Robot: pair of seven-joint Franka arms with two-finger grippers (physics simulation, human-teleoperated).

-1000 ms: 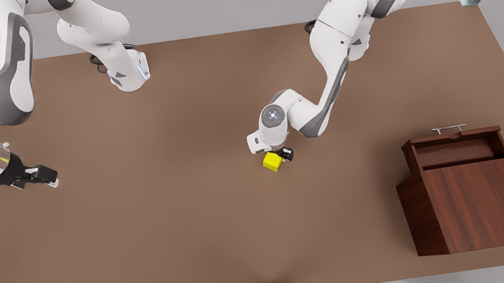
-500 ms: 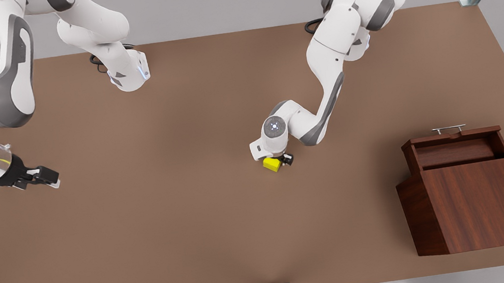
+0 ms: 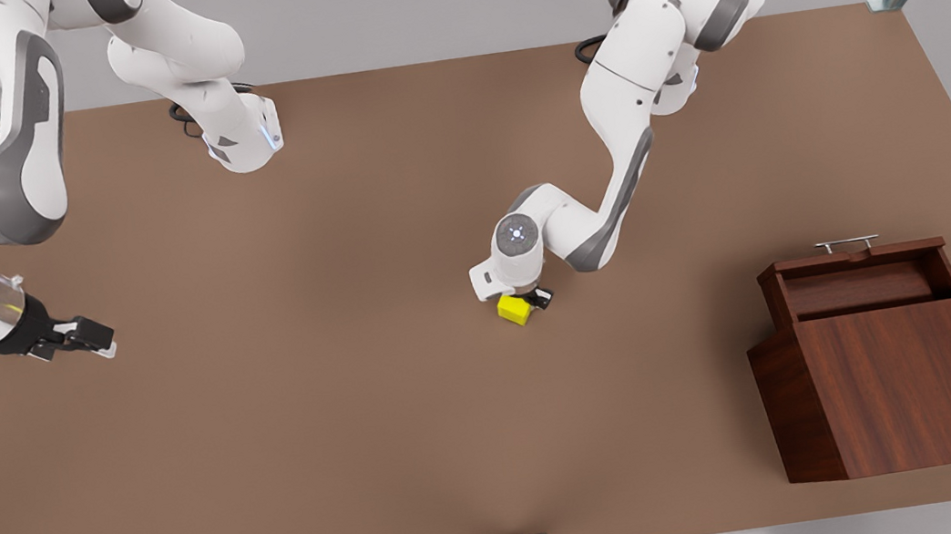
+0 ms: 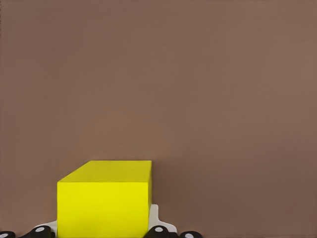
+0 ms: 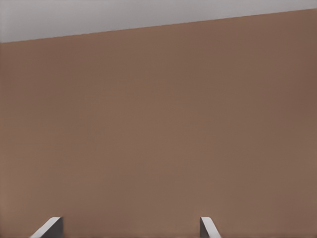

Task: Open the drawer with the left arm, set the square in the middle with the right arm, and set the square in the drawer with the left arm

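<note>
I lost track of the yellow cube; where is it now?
The square sits mid-table in the front view, between the left gripper's fingers, well to the front view's left of the open drawer.

Cube: bright yellow, plain, no marking; sits between black fingers of left gripper.
Left gripper: black, white pads; wrist white with grey cap.
Right gripper: black, pale tips; arm white, grey joint covers.
Table: flat plain brown, no pattern.
Cabinet: dark reddish-brown, streaked wood grain.
Drawer: same reddish wood; handle silver.
Wall behind table: pale grey.
</note>
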